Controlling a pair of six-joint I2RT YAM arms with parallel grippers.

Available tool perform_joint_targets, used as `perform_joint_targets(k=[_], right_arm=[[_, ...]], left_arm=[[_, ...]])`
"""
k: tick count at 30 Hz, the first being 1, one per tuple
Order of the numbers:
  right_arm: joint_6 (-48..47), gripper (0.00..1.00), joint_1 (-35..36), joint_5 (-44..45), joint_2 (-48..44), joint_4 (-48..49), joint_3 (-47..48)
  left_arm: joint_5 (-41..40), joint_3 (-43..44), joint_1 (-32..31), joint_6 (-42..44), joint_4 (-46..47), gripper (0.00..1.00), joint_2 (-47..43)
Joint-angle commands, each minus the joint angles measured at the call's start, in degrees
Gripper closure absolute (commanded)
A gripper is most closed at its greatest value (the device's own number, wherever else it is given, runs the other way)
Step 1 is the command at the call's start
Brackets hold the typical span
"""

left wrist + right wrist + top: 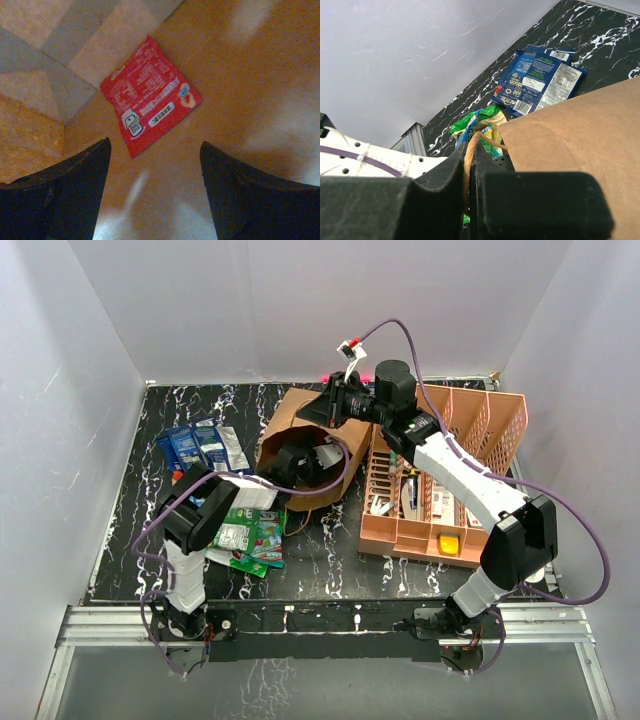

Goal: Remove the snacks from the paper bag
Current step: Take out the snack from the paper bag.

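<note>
Red packet (150,97): glossy, white print, nearly square, flat inside the paper bag (240,75).
Packet heading: diagonal, one corner pointing back at left hand (155,150), just ahead of it.
State of left hand: released, holding nothing.
State of right hand (470,151): clenched on bag's twisted handle (479,135).

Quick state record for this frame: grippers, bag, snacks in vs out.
left gripper: open, inside the paper bag, nothing between the fingers
right gripper: shut on the bag handle
in bag: red packet, lying flat ahead of the left fingers, untouched
out of bag: blue packets and green packets on the table, left of the bag
other: peach basket, right of the bag
</note>
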Motion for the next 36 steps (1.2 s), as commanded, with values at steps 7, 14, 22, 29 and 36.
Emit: perform_joint_targets(k=[7, 14, 22, 29, 36], right_arm=[[0.5, 0.92, 0.1, 0.0, -2.8, 1.1, 3.3], [0.1, 0.92, 0.1, 0.3, -2.8, 0.5, 3.2], [0.2, 0.93, 0.2, -0.1, -2.4, 0.1, 3.5], [-0.4, 0.93, 0.3, -0.1, -2.1, -1.2, 4.1], [-1.2, 0.93, 0.4, 0.3, -2.4, -2.1, 3.7]], left_arm=[[-21.2, 7.1, -2.1, -22.6, 4.5, 0.27, 7.2], [-23.0, 6.0, -2.4, -32.5, 11.8, 0.21, 7.9], [-26.3, 9.4, -2.4, -43.0, 16.2, 0.17, 12.8], [-28.2, 15.4, -2.4, -41.8, 12.9, 0.02, 18.2], [-31.4, 21.8, -2.1, -40.1, 4.2, 0.02, 23.5]])
